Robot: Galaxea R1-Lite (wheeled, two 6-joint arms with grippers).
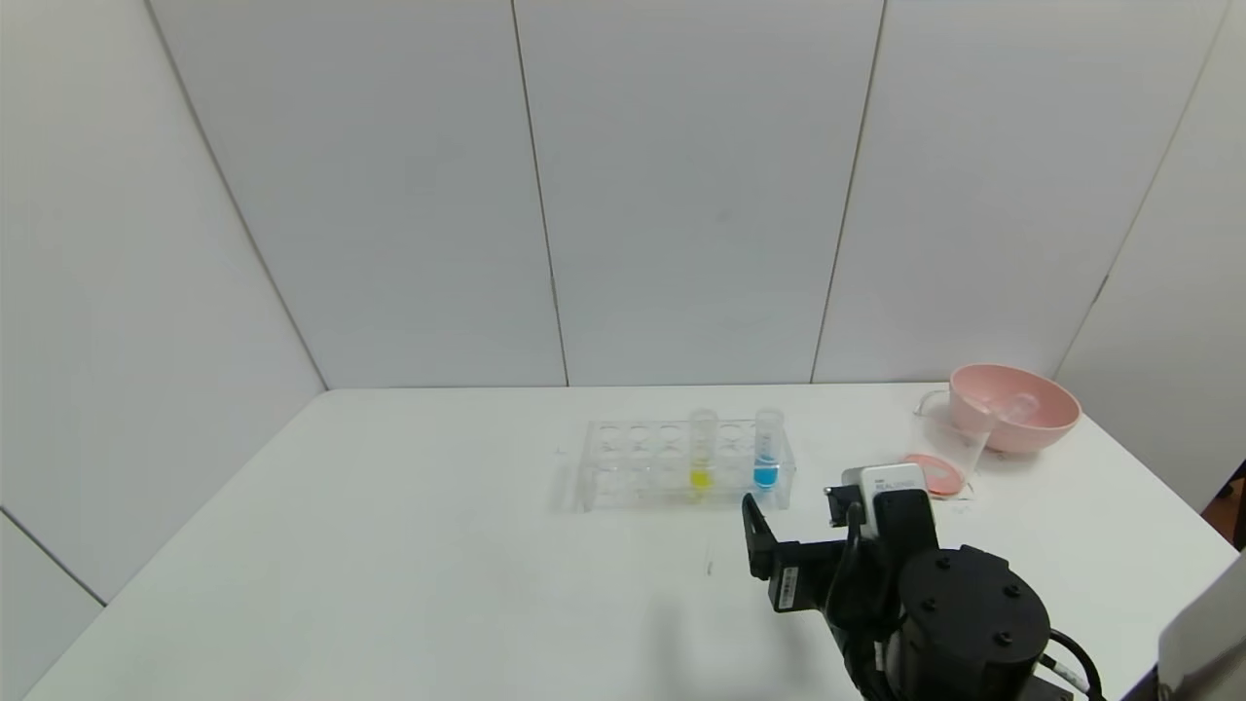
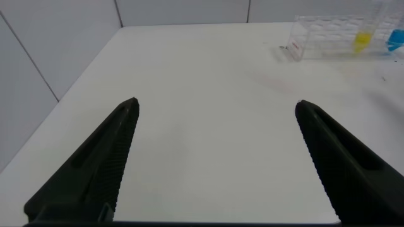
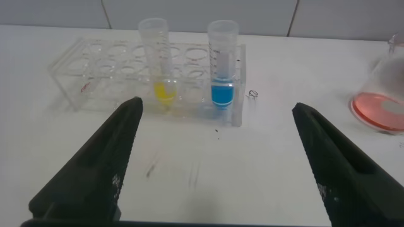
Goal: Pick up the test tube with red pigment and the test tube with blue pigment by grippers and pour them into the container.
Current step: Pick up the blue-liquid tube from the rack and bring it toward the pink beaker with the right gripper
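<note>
Lower right of the head view: right gripper (image 1: 793,531), jaws spread wide with nothing between them, hovering above the white table (image 1: 389,545) on a thick black wrist. On top of the wrist, a small white box (image 1: 891,484) with grey lettering too faint to read. On the gripper's side, a small white sticker (image 1: 787,582), print illegible.

Just beyond, centre of the frame: clear plastic rack (image 1: 638,462), two rows of round holes. Standing upright in its right end, the test tube with blue pigment (image 1: 767,450); two holes to the left, a tube with yellow liquid (image 1: 702,451). Faint graduation marks on the blue tube in the right wrist view, unreadable; a small red mark on the rack's left end there, likewise unreadable.

Further right: the container (image 1: 949,446), clear, tilted-looking, with pinkish-red liquid pooled at its bottom, just in front of and touching the pink bowl (image 1: 1012,409) at the table's far right edge.

In the left wrist view only: left gripper (image 2: 214,110), fingers wide apart and holding nothing, over bare table, well apart from the rack in that picture's upper right corner.
</note>
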